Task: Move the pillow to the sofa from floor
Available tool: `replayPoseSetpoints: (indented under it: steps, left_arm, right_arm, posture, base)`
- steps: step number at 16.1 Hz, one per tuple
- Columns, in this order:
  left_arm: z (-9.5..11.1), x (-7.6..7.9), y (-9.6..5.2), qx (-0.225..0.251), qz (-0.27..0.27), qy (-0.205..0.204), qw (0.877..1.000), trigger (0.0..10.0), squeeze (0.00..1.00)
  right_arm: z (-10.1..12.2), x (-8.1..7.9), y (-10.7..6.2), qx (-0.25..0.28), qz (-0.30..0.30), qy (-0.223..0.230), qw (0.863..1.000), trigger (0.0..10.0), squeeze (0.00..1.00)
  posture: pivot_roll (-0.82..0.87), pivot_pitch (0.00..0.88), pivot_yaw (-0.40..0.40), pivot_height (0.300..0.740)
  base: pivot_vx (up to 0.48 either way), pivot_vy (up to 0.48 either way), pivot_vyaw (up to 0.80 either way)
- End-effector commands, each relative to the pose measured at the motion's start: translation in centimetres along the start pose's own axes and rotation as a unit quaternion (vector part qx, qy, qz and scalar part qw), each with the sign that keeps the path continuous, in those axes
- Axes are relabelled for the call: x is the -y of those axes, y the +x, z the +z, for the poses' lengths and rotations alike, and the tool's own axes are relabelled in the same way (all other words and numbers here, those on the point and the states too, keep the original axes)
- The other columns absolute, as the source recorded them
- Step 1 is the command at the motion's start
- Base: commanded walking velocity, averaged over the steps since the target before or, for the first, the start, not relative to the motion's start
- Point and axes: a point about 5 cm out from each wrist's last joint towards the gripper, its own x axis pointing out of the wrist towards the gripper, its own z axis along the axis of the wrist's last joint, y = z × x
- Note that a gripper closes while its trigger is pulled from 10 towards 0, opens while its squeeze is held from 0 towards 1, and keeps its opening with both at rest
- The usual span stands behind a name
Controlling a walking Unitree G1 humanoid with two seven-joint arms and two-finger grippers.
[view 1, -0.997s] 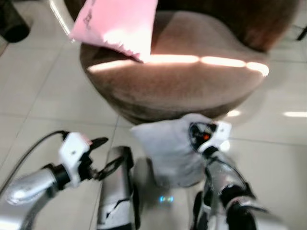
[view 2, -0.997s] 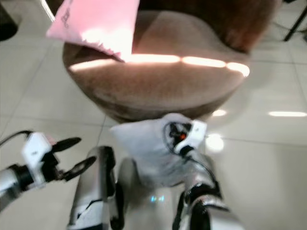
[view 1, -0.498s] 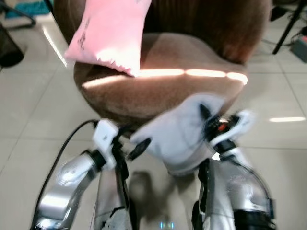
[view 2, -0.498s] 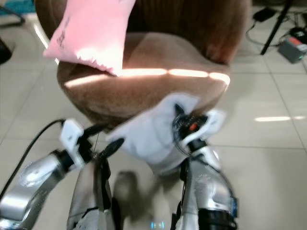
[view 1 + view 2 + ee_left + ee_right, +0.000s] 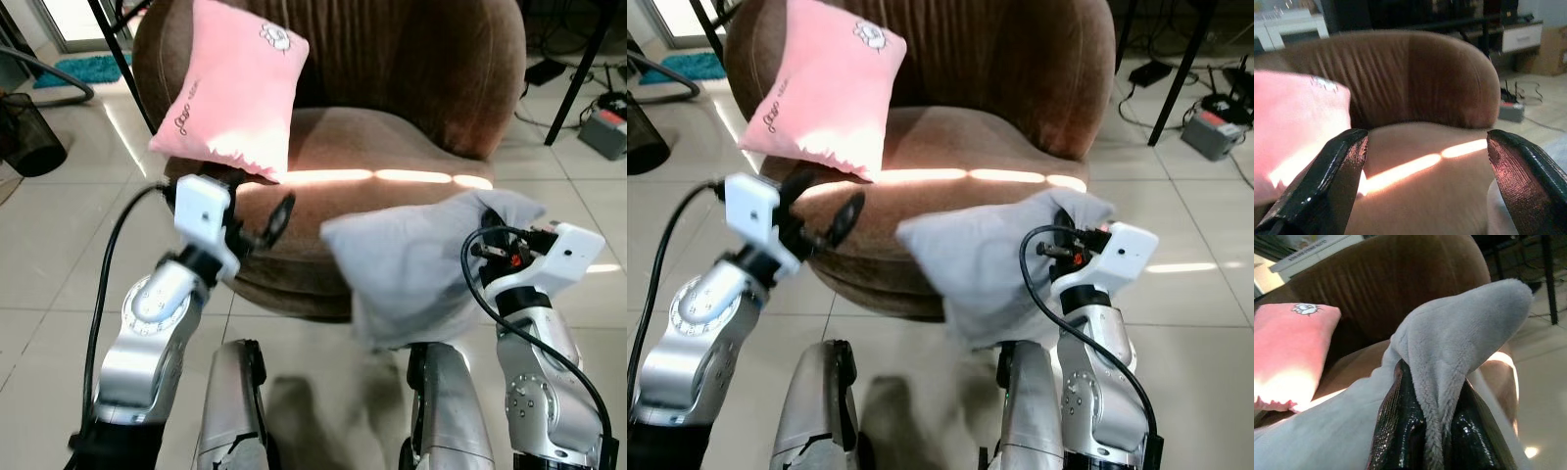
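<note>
A grey pillow (image 5: pixel 411 264) hangs in the air at the front edge of the brown round sofa (image 5: pixel 392 147), level with its seat. My right gripper (image 5: pixel 1432 382) is shut on one corner of it; the plush fabric bulges out between the black fingers (image 5: pixel 1400 431). My left gripper (image 5: pixel 257 201) is open and holds nothing. It is raised before the sofa's left front, to the left of the grey pillow. A pink pillow (image 5: pixel 230 93) leans on the left of the seat, against the backrest.
A black mesh bin (image 5: pixel 24 132) stands on the tiled floor at the far left. Black stand legs (image 5: pixel 578 69), cables and a grey box (image 5: pixel 607 132) lie to the right of the sofa. My own legs (image 5: pixel 235 411) show below.
The right gripper has lifted the grey pillow from near the floor up to seat height. The left arm has risen toward the sofa's front. The camera has tilted up.
</note>
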Motion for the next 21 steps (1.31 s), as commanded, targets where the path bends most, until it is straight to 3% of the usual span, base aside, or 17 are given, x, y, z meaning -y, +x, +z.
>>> replayPoseSetpoints:
  steps: [1,3,6,10,11,14,19,21]
  left_arm:
    - [0.2,0.0,0.3,0.002,0.010,0.009,1.000,10.0,0.00]
    - [0.2,0.1,0.5,-0.001,0.011,0.009,1.000,10.0,0.00]
    - [-1.9,-0.1,1.1,-0.047,0.028,0.015,0.998,10.0,0.00]
    - [-2.9,0.9,1.1,-0.066,0.017,0.000,0.998,10.0,0.00]
    - [-3.4,0.6,0.9,-0.076,0.023,0.016,0.997,10.0,0.00]
    - [-3.4,-0.4,1.0,-0.076,0.039,0.034,0.996,10.0,0.00]
    - [-3.4,-0.2,1.4,-0.072,0.023,0.048,0.996,10.0,0.00]
    - [-3.4,0.0,1.5,-0.071,0.018,0.043,0.996,10.0,0.00]
  right_arm:
    - [1.0,-0.6,0.2,0.019,-0.004,-0.004,1.000,10.0,0.00]
    - [1.1,-0.6,0.4,0.021,-0.013,-0.003,1.000,10.0,0.00]
    - [1.4,-0.5,0.8,0.027,-0.032,-0.005,0.999,10.0,0.00]
    - [1.2,-0.1,1.2,0.017,-0.035,-0.031,0.999,10.0,0.00]
    - [1.4,-0.2,1.3,0.021,-0.034,-0.028,0.999,10.0,0.00]
    - [2.5,-0.2,1.8,0.041,-0.042,-0.004,0.998,10.0,0.00]
    - [5.4,-1.6,2.4,0.085,-0.014,0.012,0.996,10.0,0.00]
    - [5.4,-1.8,2.5,0.083,-0.010,0.011,0.996,10.0,0.00]
  posture:
    - [-0.05,0.000,0.080,0.530]
    - [-0.05,0.000,0.080,0.539]
    - [-0.07,0.000,0.089,0.562]
    - [-0.07,0.000,0.079,0.585]
    - [-0.07,0.000,0.074,0.599]
    - [-0.06,0.000,0.070,0.636]
    - [-0.07,0.000,0.085,0.687]
    - [-0.07,0.000,0.089,0.701]
  base:
    - [0.000,0.000,0.00]
    - [0.000,0.000,0.00]
    - [0.000,0.000,0.00]
    - [0.000,0.000,0.00]
    - [0.000,0.000,0.00]
    - [0.000,0.000,0.00]
    - [0.000,0.000,0.00]
    - [0.000,0.000,0.00]
